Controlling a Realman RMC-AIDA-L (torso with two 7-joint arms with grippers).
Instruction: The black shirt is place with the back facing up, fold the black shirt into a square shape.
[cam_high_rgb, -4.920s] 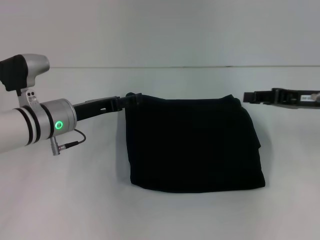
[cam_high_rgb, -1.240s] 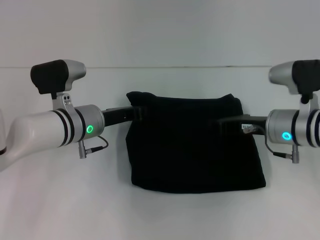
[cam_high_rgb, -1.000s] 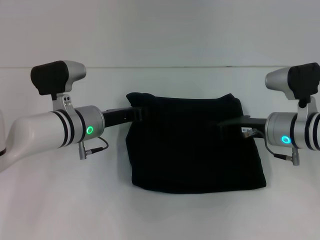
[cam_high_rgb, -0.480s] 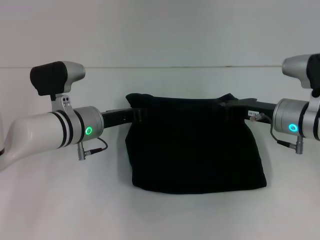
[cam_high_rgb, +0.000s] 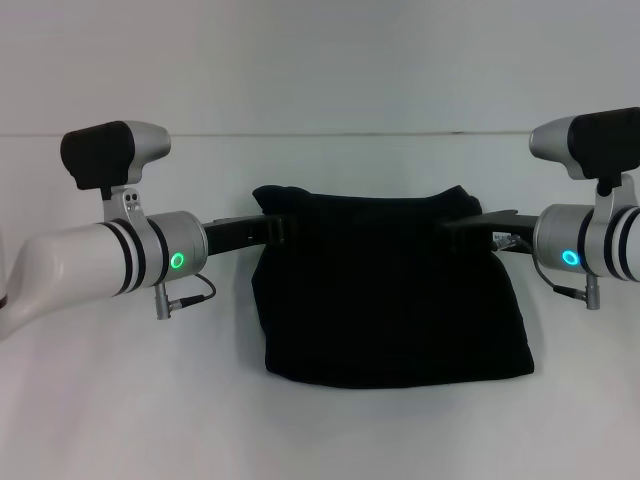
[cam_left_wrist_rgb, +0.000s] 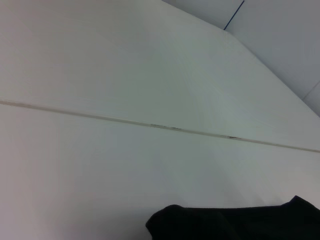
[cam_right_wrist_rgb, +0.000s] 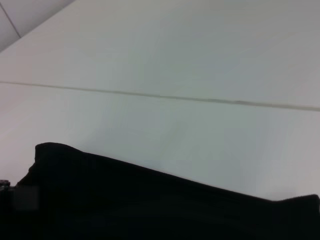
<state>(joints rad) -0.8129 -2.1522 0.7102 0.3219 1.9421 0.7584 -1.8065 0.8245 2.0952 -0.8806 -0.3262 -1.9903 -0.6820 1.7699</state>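
The black shirt (cam_high_rgb: 390, 300) lies folded into a rough square on the white table, in the middle of the head view. My left gripper (cam_high_rgb: 282, 226) reaches in from the left and sits at the shirt's far left corner. My right gripper (cam_high_rgb: 452, 230) comes in from the right at the far right corner, over the cloth. Both are black against black fabric, so their fingers do not show apart. An edge of the black shirt (cam_left_wrist_rgb: 235, 225) appears in the left wrist view, and a wider band of the black shirt (cam_right_wrist_rgb: 150, 205) fills the near part of the right wrist view.
The white table (cam_high_rgb: 120, 400) runs out on all sides of the shirt and runs on past a seam behind it. Both silver forearms hang over the table on either side of the shirt.
The right gripper has moved from off to the right of the shirt down and in onto its far right corner. The left arm has shifted a little and come lower; the shirt has stayed still.
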